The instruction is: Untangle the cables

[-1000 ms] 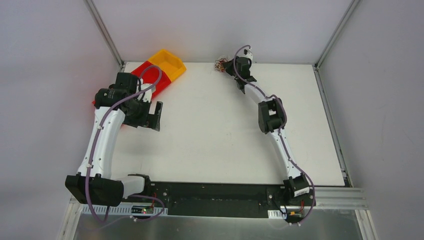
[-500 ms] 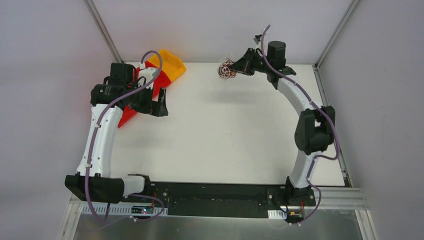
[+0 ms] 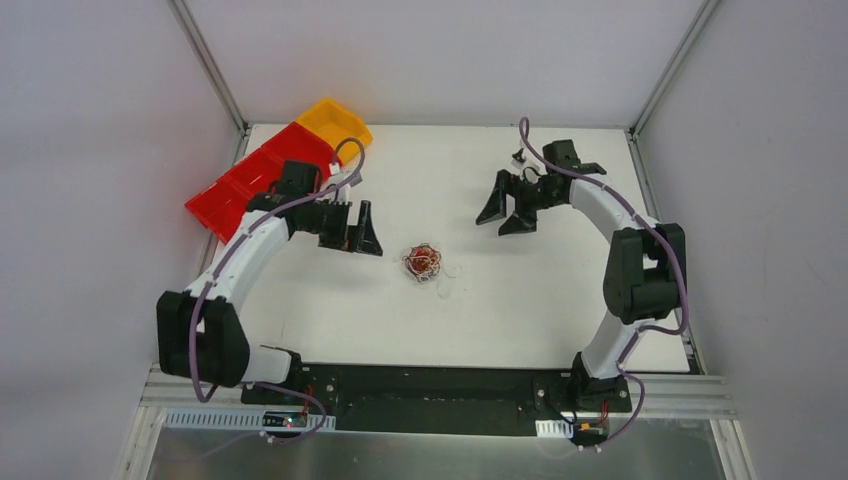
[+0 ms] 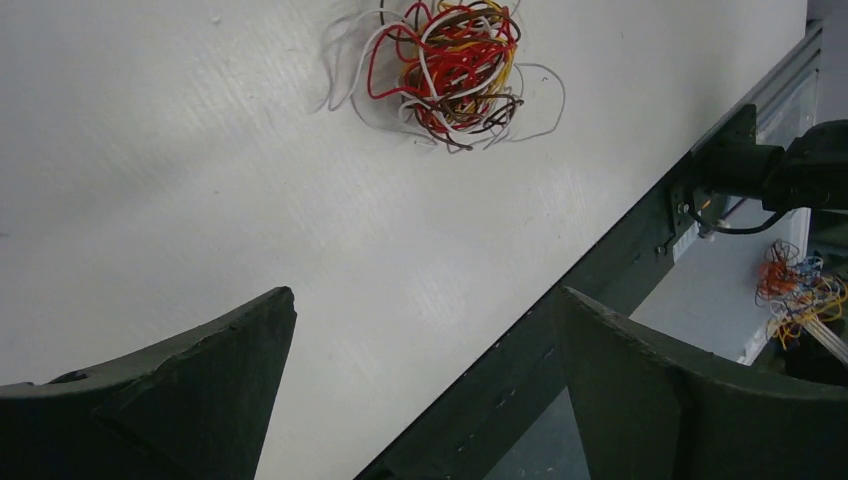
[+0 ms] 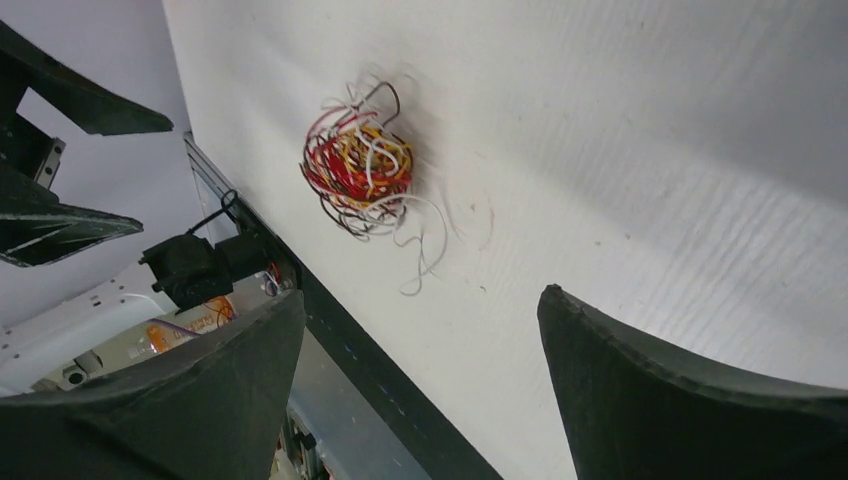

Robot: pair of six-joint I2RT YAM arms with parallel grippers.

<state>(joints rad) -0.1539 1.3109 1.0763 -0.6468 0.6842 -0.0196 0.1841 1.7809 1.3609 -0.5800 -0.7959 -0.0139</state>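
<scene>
- Lying balled on the bench (image 3: 560,290), cables (image 3: 423,263) rest between the grippers, untouched.
- Left gripper (image 3: 365,238), right gripper (image 3: 506,214): wide, empty.
- Step: pre-grasp; next, pinch separate outer strands and pull apart.

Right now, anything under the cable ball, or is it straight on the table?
The cable ball lies directly on the white table; only bare surface shows around it. Loose white strands trail flat beside it. The spot beneath its dense core is covered by the wires.
</scene>
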